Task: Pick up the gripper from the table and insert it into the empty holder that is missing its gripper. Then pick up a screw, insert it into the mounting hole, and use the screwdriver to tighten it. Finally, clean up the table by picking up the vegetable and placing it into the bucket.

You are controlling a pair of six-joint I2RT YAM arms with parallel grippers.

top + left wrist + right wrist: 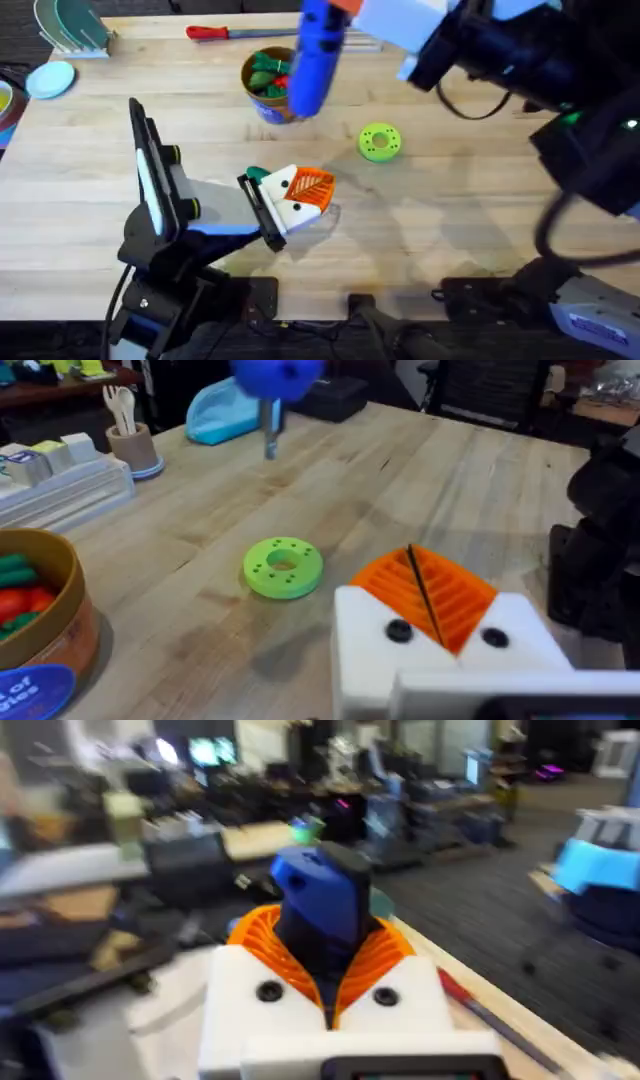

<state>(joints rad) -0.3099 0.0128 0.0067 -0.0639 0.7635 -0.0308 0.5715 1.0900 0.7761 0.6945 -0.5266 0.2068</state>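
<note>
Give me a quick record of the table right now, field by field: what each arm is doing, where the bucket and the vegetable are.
right tool: shut on the blue screwdriver, held up above the table
left tool: shut, low over the table centre
vegetable: on the table beside the left tool
bucket: far centre, toy vegetables inside
green ring disc: on the table, right of the bucket
red-handled screwdriver: at the far edge

Screwdriver (318, 50) blurred in overhead, covering part of the bucket (262, 88); its top is cut off in left wrist view. Vegetable (257, 175) mostly hidden behind left end effector (300, 200). Red-handled screwdriver (222, 32) partly hidden too.
</note>
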